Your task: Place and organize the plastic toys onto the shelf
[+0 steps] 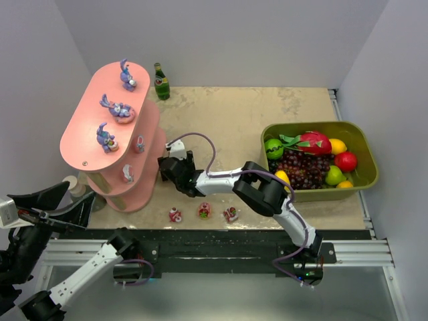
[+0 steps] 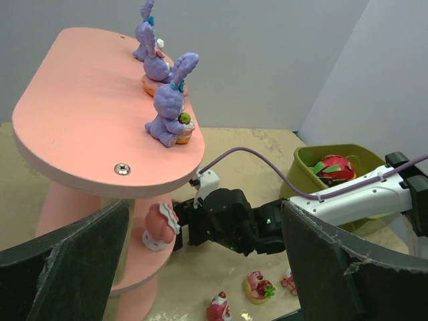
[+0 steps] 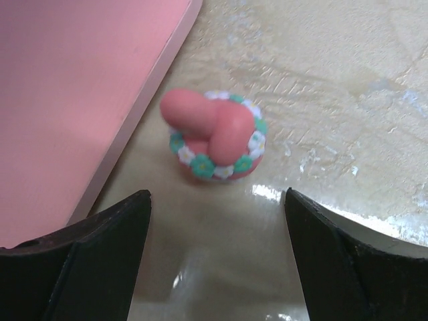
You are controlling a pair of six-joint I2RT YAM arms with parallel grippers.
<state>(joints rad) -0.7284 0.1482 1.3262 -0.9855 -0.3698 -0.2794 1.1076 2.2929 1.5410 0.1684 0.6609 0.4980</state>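
Note:
The salmon-pink shelf [image 1: 90, 130] stands at the left. Three purple bunny toys [image 1: 117, 108] stand on its top tier, and two small pink-and-white toys [image 1: 140, 143] on lower tiers. Three small red and pink toys [image 1: 204, 210] lie on the table near the front edge. My right gripper [image 1: 166, 171] is open, low beside the shelf. In the right wrist view, a pink toy with a green-and-white flower ring [image 3: 214, 144] lies on the table just ahead of the right gripper [image 3: 217, 200], next to the shelf's edge [image 3: 80, 87]. My left gripper [image 2: 206, 207] is open and empty.
An olive-green tub [image 1: 364, 150] of fake fruit stands at the right. A green bottle [image 1: 161, 81] stands at the back, beside the shelf. My left gripper [image 1: 50, 204] hovers at the near left, facing the shelf [image 2: 87, 127] and the right gripper [image 2: 200, 224].

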